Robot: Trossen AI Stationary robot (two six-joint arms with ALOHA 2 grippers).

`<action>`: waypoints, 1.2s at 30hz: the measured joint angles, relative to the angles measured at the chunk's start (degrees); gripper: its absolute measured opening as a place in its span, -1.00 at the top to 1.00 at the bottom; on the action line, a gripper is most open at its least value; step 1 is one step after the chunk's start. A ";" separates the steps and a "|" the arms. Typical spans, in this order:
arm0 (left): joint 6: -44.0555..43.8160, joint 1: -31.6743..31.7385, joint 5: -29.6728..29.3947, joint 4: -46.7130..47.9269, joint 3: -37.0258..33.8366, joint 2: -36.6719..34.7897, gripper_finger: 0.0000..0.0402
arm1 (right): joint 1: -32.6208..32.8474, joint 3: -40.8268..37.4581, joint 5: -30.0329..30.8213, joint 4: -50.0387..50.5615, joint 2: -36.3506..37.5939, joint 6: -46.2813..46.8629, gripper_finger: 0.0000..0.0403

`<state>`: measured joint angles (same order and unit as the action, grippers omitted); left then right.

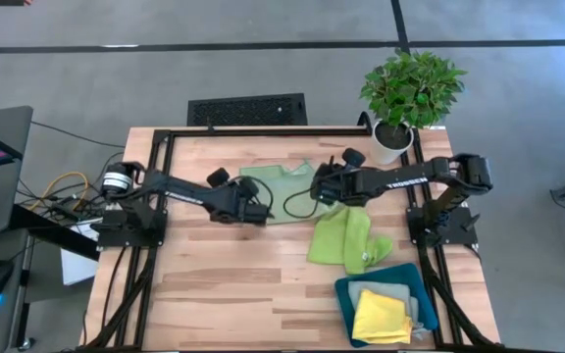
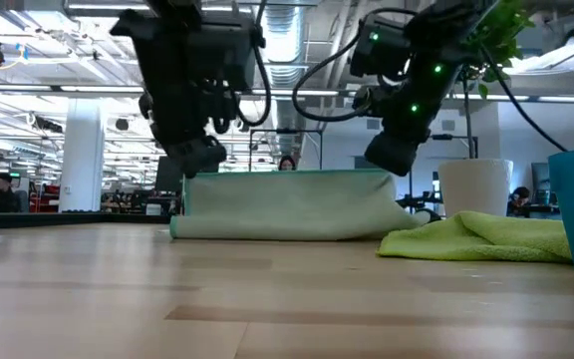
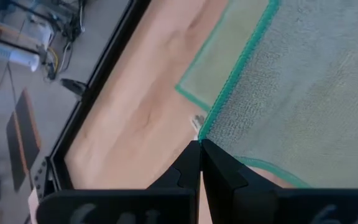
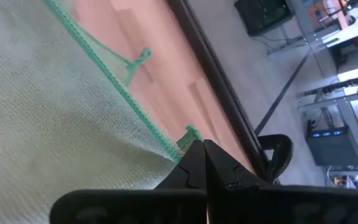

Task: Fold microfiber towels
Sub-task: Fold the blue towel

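Note:
The sage green towel [image 1: 281,188] lies mid-table, between my two grippers. In the low view one edge [image 2: 287,174] is raised and the cloth [image 2: 287,204] hangs from it like a curtain down to the table. My left gripper [image 1: 259,212] is shut on its left corner and my right gripper [image 1: 318,188] on its right corner. The lime green towel [image 1: 346,238] lies crumpled on the table to the right. The bright yellow towel [image 1: 381,319] and the light grey-blue one [image 1: 388,291] lie in the teal tray [image 1: 346,294]. My left gripper pinches a corner of the sage towel [image 3: 201,133] between its two fingers, where the green stitched hems meet. The corner is lifted off the table and the cloth hangs below it. My right gripper pinches the other corner [image 4: 180,149] of the same edge between its two fingers, at the stitched hem. That corner is lifted too. The edge runs taut between the two grippers, and the towel's lower part [image 2: 287,231] rests on the table.
A potted plant [image 1: 408,93] in a white pot stands at the far right corner. The teal tray sits at the near right. A black frame [image 1: 263,131] runs along the table's far edge. Bare wood [image 1: 224,294] lies near left.

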<state>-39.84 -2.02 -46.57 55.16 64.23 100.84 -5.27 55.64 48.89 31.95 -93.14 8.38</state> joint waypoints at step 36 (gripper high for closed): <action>13.13 12.64 2.78 -8.59 0.00 0.00 0.49 | -8.45 -3.48 -4.09 -11.00 0.02 -8.99 0.52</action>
<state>-26.71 10.62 -43.79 46.57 64.23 100.84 -13.72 52.16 44.80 20.95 -93.12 -0.61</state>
